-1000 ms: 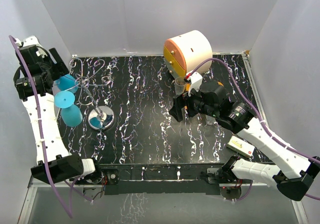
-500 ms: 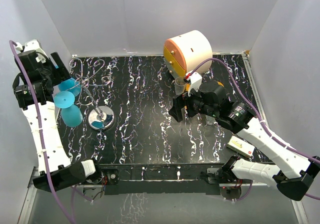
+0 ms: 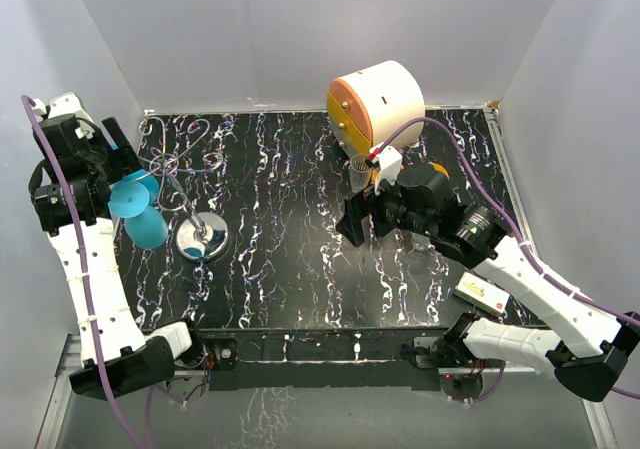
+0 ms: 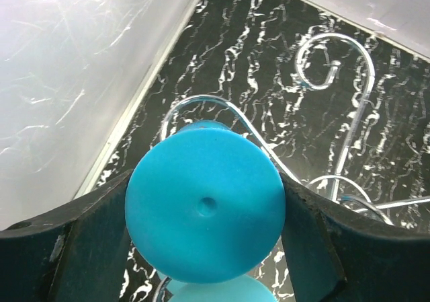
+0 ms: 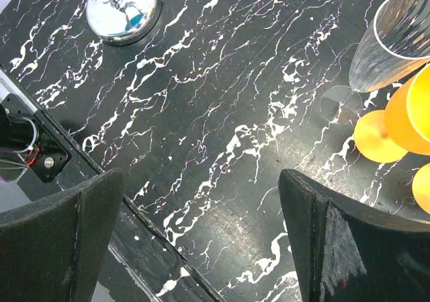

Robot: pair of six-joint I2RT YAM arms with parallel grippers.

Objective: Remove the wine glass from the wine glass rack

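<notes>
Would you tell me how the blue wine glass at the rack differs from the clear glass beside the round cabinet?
The blue wine glass is opaque; the clear glass is see-through. The blue wine glass sits in the rack, its foot between the jaws of the left gripper; the clear glass stands upright on the table, ungripped. Both have a round foot.
</notes>
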